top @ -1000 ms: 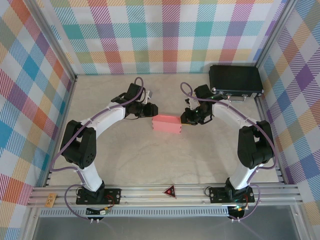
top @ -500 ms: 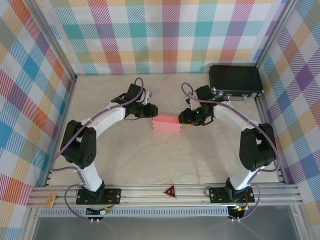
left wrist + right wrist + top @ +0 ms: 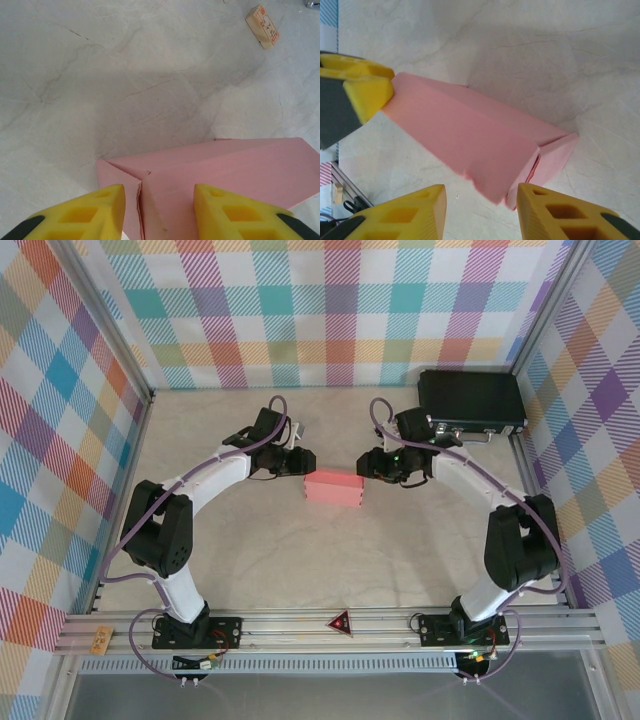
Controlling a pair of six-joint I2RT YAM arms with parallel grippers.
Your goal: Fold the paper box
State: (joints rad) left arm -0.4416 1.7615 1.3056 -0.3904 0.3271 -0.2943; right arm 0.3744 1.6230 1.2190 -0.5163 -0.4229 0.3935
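The paper box (image 3: 333,488) lies on the table (image 3: 300,570) between the two arms, a shallow pink shape with an end effector at each short end. The left end effector (image 3: 302,462) hovers over its end with jaws partly apart and nothing pinched. The right end effector (image 3: 366,466) is likewise moderately parted, the box's near end below the gap and ungripped. With nobody holding the box, a push from one side would likely slide or twist it on the smooth table. Pushes from both ends at once could buckle the thin long panel. An off-centre finger could crease a flap instead of seating it. The top view gives the layout and the black case (image 3: 470,400) well apart in the far corner, but no flap detail. The left wrist view shows a triangular flap (image 3: 117,175) with a slit beside it and a small printed carton (image 3: 262,26) lying farther off. The right wrist view shows the other end flap (image 3: 555,152) standing slightly proud and a rough lower edge. It also shows a yellow fingertip (image 3: 367,92) of the left end effector at the far corner — touching or just beside, I cannot tell.
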